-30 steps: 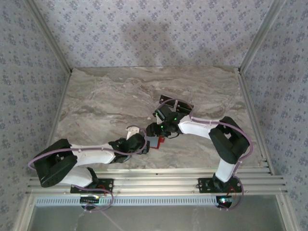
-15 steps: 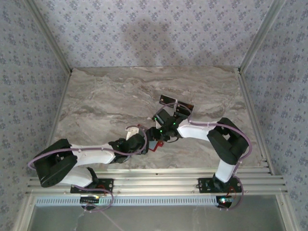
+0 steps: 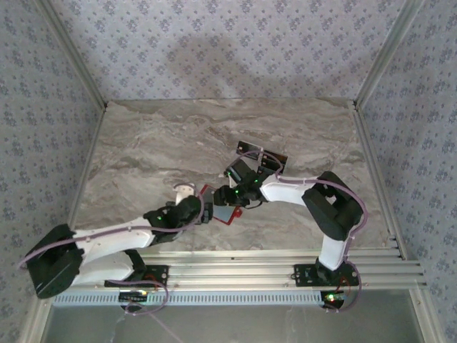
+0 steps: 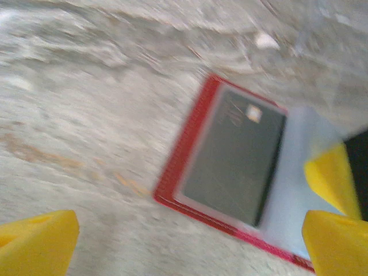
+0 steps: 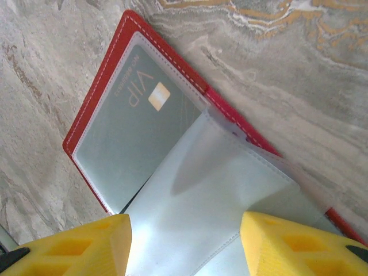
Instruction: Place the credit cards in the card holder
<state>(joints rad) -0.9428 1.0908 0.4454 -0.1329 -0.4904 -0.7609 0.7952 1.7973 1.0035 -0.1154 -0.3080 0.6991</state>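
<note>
- The card holder [image 5: 109, 60] lies open on the table, near the front edge and about midway between left and right. In the top view it is a red patch [image 3: 227, 216] between the two wrists.
- One dark card [image 5: 129, 138] sits inside a clear pocket on the holder's open face. It is printed "VIP" and has a small gold chip. The left wrist view shows the same card [image 4: 233, 155], blurred, framed by the red edge.
- A clear sleeve [image 5: 230, 195] rises from the holder's fold as a loose leaf and runs toward the right wrist camera.
- The right gripper [image 5: 184, 247] hangs close over the holder with its yellow fingers [image 5: 75, 244] part open. The clear sleeve passes through the gap, and nothing is pinched. Whether a finger touches the plastic cannot be told.
- The left gripper [image 4: 184, 241] is spread wide, with one yellow fingertip [image 4: 34, 241] over bare table to the holder's left and the other at its right edge. It holds nothing.
- Loose credit cards [image 3: 250, 149] lie flat as dark rectangles on the far side of the right wrist, apart from the holder.
- The table [image 3: 157, 150] is grey and marble-patterned.
</note>
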